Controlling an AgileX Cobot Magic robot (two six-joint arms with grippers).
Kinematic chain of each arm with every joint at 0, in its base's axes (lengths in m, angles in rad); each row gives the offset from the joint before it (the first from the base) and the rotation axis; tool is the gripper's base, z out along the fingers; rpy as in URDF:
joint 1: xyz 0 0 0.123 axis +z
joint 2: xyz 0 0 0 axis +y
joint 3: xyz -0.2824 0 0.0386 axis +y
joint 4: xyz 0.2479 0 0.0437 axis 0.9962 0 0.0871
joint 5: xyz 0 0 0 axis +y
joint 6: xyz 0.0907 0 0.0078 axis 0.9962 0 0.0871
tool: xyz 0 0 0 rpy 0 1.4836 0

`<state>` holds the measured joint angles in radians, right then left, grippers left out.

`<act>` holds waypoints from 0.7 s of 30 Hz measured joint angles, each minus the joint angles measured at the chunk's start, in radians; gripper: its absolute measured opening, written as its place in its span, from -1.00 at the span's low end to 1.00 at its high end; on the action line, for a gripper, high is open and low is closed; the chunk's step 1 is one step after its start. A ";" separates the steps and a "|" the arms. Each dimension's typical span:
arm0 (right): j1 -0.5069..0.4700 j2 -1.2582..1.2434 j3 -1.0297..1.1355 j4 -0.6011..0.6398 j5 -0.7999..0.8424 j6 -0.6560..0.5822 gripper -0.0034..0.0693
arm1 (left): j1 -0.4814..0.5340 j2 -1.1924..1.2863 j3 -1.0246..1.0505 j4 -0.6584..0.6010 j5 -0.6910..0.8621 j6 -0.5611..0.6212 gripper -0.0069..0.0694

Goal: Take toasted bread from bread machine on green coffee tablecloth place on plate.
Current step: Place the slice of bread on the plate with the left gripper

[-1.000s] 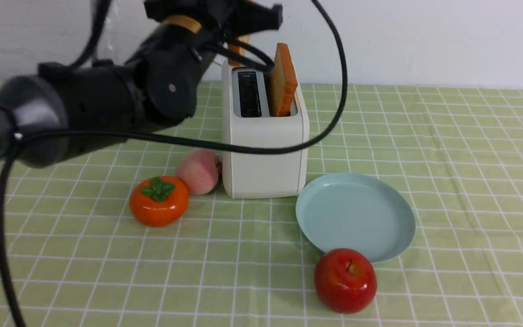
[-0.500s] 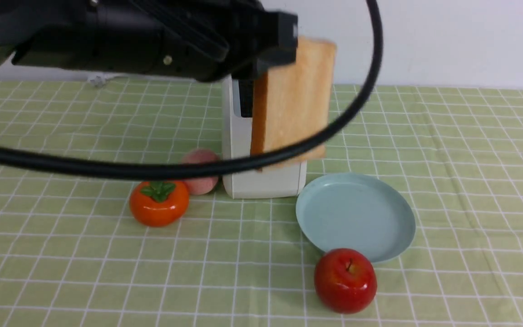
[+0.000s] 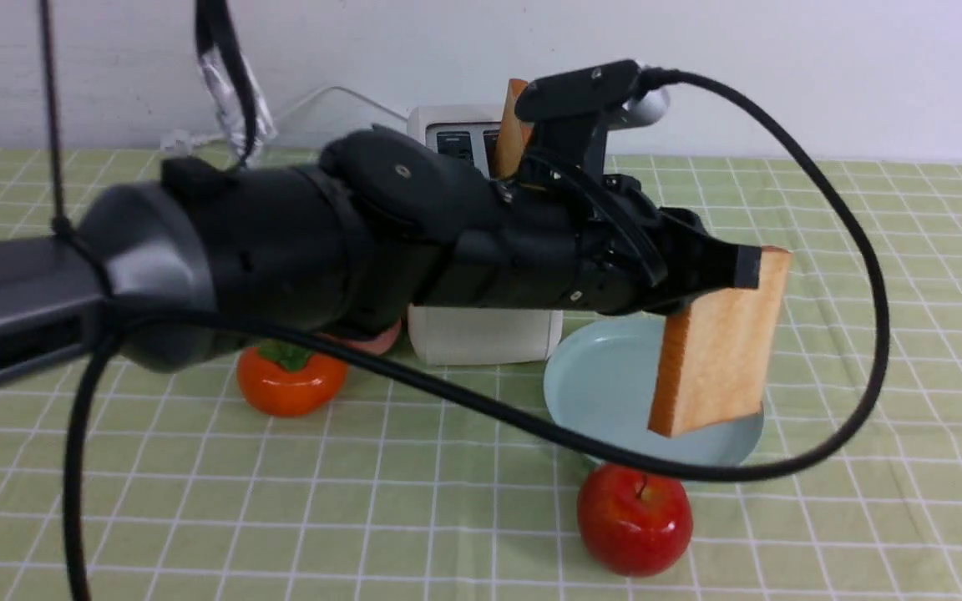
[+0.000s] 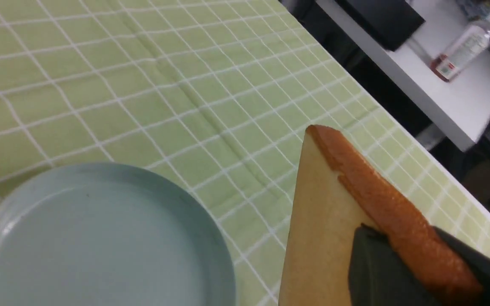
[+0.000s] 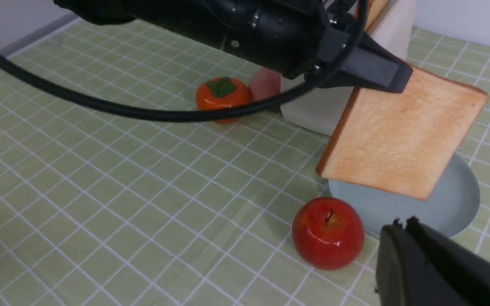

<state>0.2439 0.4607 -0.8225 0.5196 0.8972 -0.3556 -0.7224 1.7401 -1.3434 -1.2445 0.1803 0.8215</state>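
I've got the left gripper [image 3: 746, 269] clamped on the top crust of the toast slice [image 3: 719, 359] so it hangs free above the plate [image 3: 598, 376], seemingly nearer its right rim, ready to lower.

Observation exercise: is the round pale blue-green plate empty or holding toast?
Empty: the plate lies bare; the left gripper holds the golden toast slice aloft.
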 joint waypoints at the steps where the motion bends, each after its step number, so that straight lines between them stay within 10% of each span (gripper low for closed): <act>1: 0.000 0.000 0.000 -0.003 0.005 -0.001 -0.91 | 0.000 0.019 0.000 -0.040 -0.051 0.033 -0.55; 21: 0.000 0.000 0.000 -0.006 0.017 -0.004 -0.89 | 0.000 0.204 -0.096 -0.198 -0.077 0.158 -0.55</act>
<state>0.2439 0.4607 -0.8225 0.5134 0.9146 -0.3600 -0.7223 1.9441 -1.4390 -1.4427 0.1034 0.9792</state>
